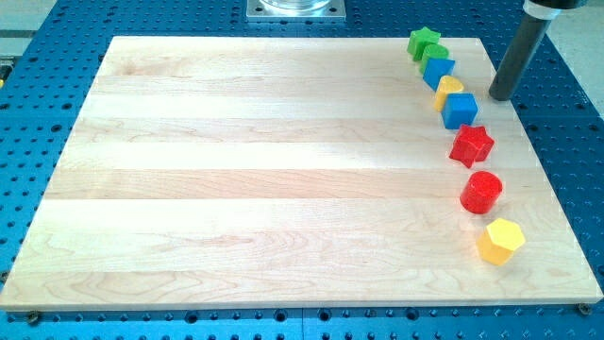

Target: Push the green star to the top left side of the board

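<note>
Spanning blue pegboard [57, 38], wooden board [264, 170]

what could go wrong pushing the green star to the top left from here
1. The green star sits at the top of a tight chain, touching a green block and close to a blue block; a push may drag them along.
2. My tip sits to the right of the chain, beside the blue cube, not the star; moving straight left would likely hit the wrong blocks.
</note>
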